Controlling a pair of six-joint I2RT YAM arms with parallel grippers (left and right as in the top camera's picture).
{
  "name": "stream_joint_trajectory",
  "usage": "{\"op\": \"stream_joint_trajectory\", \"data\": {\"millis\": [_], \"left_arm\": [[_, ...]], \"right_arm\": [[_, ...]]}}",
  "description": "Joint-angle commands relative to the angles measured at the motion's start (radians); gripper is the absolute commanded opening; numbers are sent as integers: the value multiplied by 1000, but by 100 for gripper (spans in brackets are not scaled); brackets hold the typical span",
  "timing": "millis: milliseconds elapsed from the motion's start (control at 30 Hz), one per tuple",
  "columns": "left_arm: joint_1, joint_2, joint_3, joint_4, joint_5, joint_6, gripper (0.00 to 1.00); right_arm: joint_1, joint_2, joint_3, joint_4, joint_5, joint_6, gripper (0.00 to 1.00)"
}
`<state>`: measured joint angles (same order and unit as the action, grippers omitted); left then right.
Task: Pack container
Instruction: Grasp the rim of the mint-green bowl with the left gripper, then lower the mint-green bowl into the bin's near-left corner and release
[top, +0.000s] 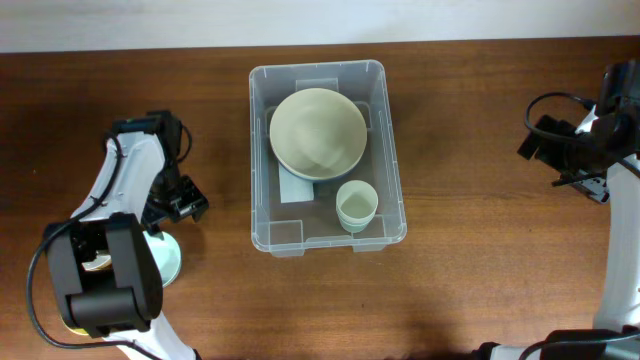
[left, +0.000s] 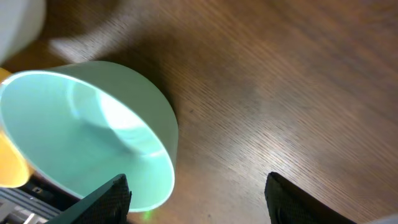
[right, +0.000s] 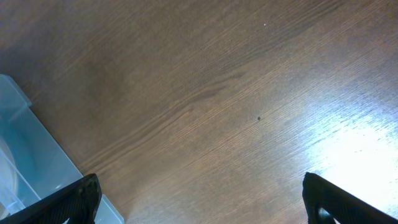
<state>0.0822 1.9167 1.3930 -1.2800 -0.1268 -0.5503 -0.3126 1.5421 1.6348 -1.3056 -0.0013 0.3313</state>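
Note:
The container (top: 258, 160), a large clear bin, stands in the middle of the table. Inside it are a big pale green bowl (top: 317, 132) and a small pale green cup (top: 356, 205). Its near corner shows in the right wrist view (right: 25, 162). A mint green bowl (left: 93, 130) sits at the left, partly under my left arm (top: 168, 255). My left gripper (left: 198, 200) is open just beside that bowl's rim, holding nothing (top: 176, 208). My right gripper (right: 202, 200) is wide open over bare wood, right of the container (top: 538, 140).
A yellow object (left: 11, 168) lies to the front left of the mint bowl, by the left arm's base (top: 100, 280). A white shape (left: 18, 25) shows at the top left of the left wrist view. Wooden tabletop (top: 470, 260) surrounds the bin.

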Motion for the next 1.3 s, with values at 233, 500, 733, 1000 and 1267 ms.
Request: {"op": "stream_joint_trajectory", "data": {"millis": [233, 500, 733, 1000, 1267], "left_arm": [[52, -16, -211, 146, 34, -2, 73], [52, -16, -232, 185, 32, -2, 24], [44, -16, -147, 178, 37, 6, 1], [-119, -147, 150, 16, 33, 5, 1], [-503, -348, 269, 62, 32, -48, 1]], "right_arm": [[-2, 3, -3, 0, -2, -5, 99], [-2, 3, -3, 0, -2, -5, 99], [-2, 3, -3, 1, -2, -5, 99], [-2, 3, -3, 2, -2, -5, 99], [-2, 3, -3, 3, -2, -5, 99]]}}
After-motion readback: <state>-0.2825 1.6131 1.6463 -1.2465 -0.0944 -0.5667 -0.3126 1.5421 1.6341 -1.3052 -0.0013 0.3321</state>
